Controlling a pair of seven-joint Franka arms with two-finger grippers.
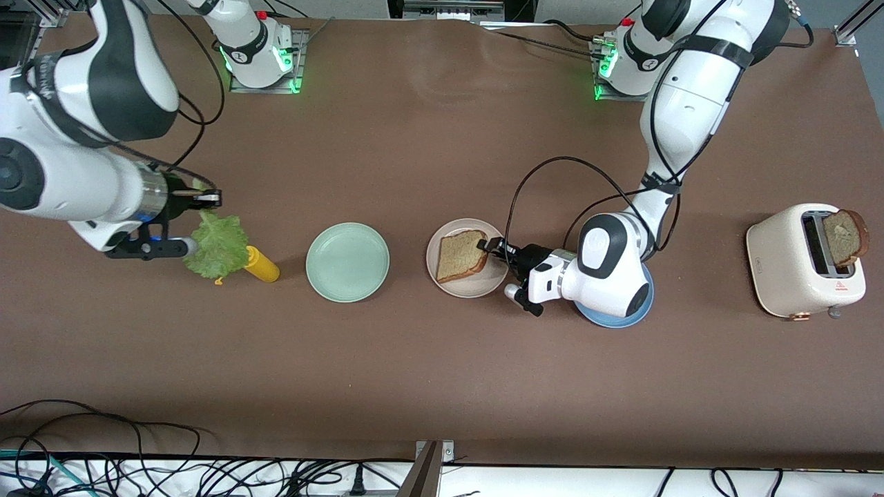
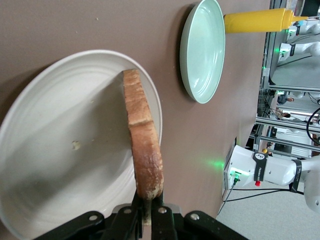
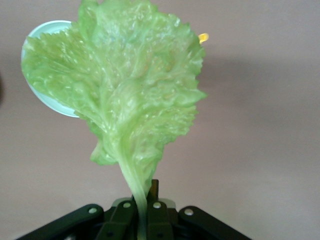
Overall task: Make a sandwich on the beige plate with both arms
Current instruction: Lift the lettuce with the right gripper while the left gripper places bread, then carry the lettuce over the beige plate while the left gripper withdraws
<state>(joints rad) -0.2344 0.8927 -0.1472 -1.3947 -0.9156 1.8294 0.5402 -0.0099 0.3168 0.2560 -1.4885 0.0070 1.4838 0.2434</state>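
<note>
A brown bread slice (image 1: 460, 255) is held above the beige plate (image 1: 442, 283) near the table's middle. My left gripper (image 1: 494, 247) is shut on that slice's edge at the plate's rim; the left wrist view shows the slice (image 2: 142, 145) edge-on over the plate (image 2: 60, 150). My right gripper (image 1: 205, 199) is shut on the stem of a ruffled green lettuce leaf (image 1: 219, 243), holding it above the table at the right arm's end; the leaf (image 3: 125, 90) fills the right wrist view. A second bread slice (image 1: 845, 237) stands in the toaster.
A mint green plate (image 1: 347, 261) lies between lettuce and beige plate. A yellow squeeze bottle (image 1: 262, 264) stands beside the lettuce. A blue plate (image 1: 615, 319) shows under the left wrist. A cream toaster (image 1: 801, 262) stands at the left arm's end.
</note>
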